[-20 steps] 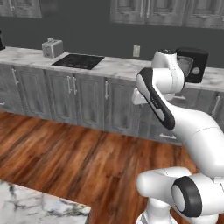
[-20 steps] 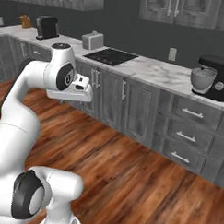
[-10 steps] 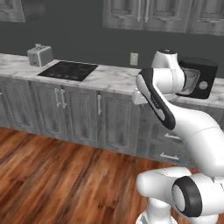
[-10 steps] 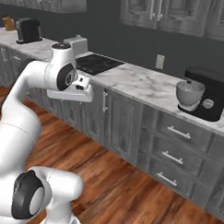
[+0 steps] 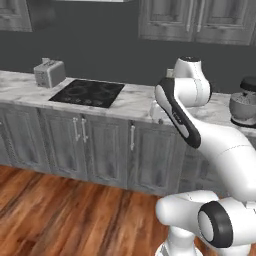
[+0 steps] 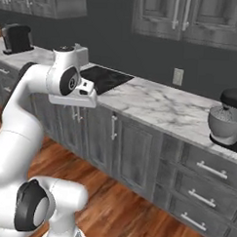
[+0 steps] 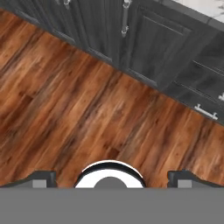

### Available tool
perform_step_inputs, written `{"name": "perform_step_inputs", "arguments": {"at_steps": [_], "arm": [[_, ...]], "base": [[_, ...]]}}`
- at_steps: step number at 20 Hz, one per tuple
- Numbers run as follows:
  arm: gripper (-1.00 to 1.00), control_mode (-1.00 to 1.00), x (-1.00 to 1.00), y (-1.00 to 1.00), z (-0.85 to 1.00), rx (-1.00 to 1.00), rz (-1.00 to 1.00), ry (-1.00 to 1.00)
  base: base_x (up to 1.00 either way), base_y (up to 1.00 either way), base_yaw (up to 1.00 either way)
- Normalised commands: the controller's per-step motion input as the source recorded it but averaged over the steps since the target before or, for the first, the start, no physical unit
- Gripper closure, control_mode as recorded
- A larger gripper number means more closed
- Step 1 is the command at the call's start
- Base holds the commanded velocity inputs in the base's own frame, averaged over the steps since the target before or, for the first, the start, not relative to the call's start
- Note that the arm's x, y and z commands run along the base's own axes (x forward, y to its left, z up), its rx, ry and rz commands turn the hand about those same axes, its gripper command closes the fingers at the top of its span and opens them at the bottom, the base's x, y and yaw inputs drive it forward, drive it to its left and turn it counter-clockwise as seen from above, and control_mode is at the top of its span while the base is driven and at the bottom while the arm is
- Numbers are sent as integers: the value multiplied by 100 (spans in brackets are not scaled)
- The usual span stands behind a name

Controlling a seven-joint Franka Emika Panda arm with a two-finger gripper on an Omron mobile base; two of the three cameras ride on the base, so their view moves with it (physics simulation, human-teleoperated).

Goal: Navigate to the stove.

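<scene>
Stove (image 5: 88,93) is now seen much nearer, beside the toaster (image 5: 49,73); the base is judged not yet arrived. End effector (image 7: 112,180) is spread, empty, over floor (image 7: 65,109).

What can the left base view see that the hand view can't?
Left base view alone: the stove on the marble counter, the toaster beside it, and a stand mixer at the far right. Hand view alone: the claw with its two dark tips set wide apart, open and holding nothing, pointing down at the floor. Both share the wood floor and the grey cabinets with their metal handles.
</scene>
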Motion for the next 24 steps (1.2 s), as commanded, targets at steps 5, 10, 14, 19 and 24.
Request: {"name": "perform_step_inputs", "arguments": {"at_steps": [5, 10, 14, 19, 24], "arm": [[-100, 100, 0, 0, 0, 0, 0, 0], [-100, 100, 0, 0, 0, 0, 0, 0], [-100, 100, 0, 0, 0, 0, 0, 0], [-100, 100, 0, 0, 0, 0, 0, 0], [-100, 100, 0, 0, 0, 0, 0, 0]], "base": [[100, 100, -33], [100, 100, -40], [100, 100, -39], [100, 100, -35], [90, 95, -31]]}}
